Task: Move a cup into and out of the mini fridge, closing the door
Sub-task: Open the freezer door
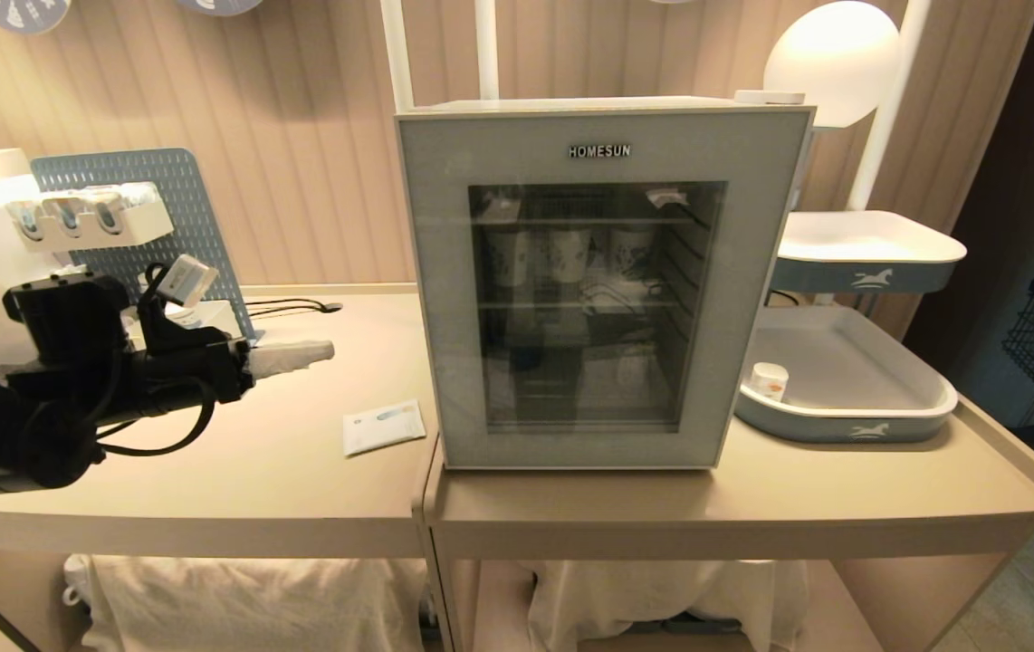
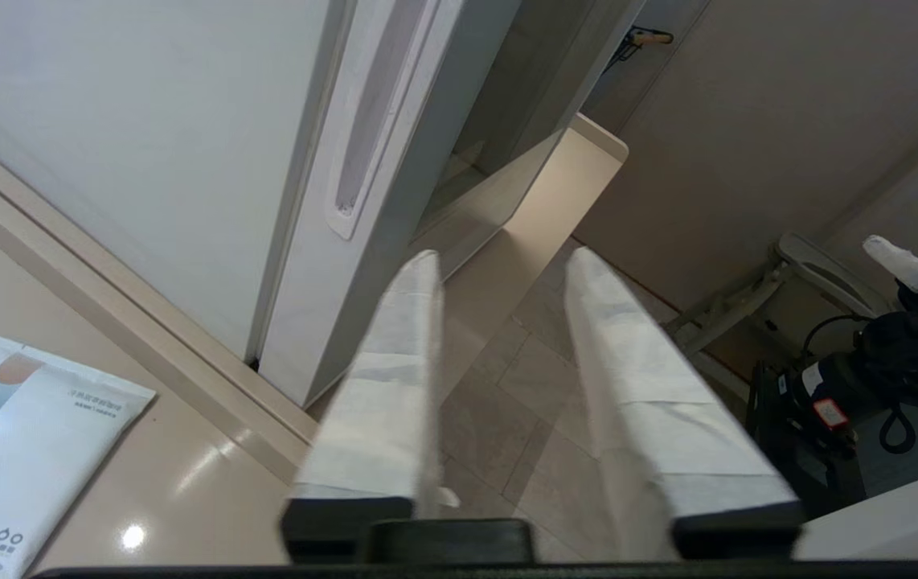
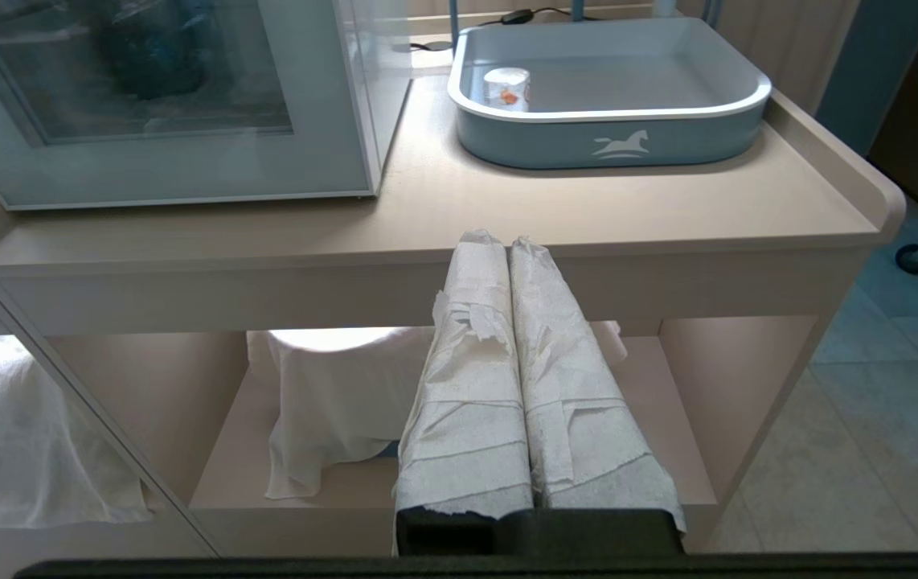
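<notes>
The cup (image 1: 768,380) sits in a grey tray (image 1: 888,421) right of the mini fridge (image 1: 603,285), whose door (image 1: 445,362) is closed. A paper sachet (image 1: 383,426) lies on the table between fridge and left gripper (image 1: 322,351), whose fingers stand apart, empty. The right gripper (image 3: 507,249), fingers pressed together, hangs before the table edge.

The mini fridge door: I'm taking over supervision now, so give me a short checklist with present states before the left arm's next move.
1. Door shut against the mini fridge: ok.
2. Cup upright in the blue tray, reachable: ok.
3. Left pincer open and empty: ok.
4. Left pincer lined up with the door's side recess: not ok, it is short of it.
5. Sachet out of the door's swing: ok.
6. Right pincer shut, parked below the tabletop: ok.
</notes>
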`<state>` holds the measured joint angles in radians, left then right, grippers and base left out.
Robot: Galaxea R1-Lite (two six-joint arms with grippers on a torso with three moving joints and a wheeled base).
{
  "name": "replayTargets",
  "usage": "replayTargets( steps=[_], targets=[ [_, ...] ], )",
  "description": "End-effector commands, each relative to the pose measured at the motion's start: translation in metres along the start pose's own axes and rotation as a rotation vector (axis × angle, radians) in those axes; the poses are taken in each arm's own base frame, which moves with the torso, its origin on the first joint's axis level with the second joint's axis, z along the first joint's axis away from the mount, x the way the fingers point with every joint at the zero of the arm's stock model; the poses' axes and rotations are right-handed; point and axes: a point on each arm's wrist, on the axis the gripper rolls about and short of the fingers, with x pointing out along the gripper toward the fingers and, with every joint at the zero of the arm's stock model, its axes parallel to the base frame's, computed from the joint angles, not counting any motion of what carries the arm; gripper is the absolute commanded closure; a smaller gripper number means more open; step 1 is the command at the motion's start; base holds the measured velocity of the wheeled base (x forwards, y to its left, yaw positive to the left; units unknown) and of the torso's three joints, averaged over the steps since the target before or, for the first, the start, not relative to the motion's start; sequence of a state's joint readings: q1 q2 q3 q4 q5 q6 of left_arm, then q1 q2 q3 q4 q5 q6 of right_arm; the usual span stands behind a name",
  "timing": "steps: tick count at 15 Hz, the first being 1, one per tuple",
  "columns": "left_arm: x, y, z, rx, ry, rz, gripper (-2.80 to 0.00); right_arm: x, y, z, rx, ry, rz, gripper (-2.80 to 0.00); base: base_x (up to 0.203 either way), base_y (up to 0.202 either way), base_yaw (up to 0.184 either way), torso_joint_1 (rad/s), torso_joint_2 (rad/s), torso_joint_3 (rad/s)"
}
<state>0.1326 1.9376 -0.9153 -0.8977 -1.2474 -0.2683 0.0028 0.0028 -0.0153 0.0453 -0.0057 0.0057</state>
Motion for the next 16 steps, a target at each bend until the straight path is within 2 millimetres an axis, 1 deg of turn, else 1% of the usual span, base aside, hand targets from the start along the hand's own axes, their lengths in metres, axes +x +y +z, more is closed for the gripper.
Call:
replayTargets(
  steps=[1,4,6,10,12,16],
  targets=[
    [0.007,-0.002,0.001,0.014,0.006,-0.031,-2.80,0.000,0.000,0.000,0.000,0.003,0.000,0.00,0.000,0.000,0.000,0.000,0.00,0.000],
    [0.026,-0.001,0.001,0.023,0.022,-0.076,-2.80,0.000,0.000,0.000,0.000,0.003,0.000,0.00,0.000,0.000,0.000,0.000,0.00,0.000],
    [0.036,0.000,-0.007,0.034,0.035,-0.098,-2.80,0.000,0.000,0.000,0.000,0.001,0.000,0.00,0.000,0.000,0.000,0.000,0.00,0.000],
    [0.053,0.020,-0.029,0.218,-0.003,-0.129,-2.80,0.000,0.000,0.000,0.000,0.001,0.000,0.00,0.000,0.000,0.000,0.000,0.00,0.000],
    [0.064,0.023,-0.036,0.252,-0.017,-0.146,-2.80,0.000,0.000,0.000,0.000,0.001,0.000,0.00,0.000,0.000,0.000,0.000,0.00,0.000],
    [0.078,0.024,-0.039,0.264,-0.024,-0.146,-2.80,0.000,0.000,0.000,0.000,0.001,0.000,0.00,0.000,0.000,0.000,0.000,0.00,0.000]
  ],
)
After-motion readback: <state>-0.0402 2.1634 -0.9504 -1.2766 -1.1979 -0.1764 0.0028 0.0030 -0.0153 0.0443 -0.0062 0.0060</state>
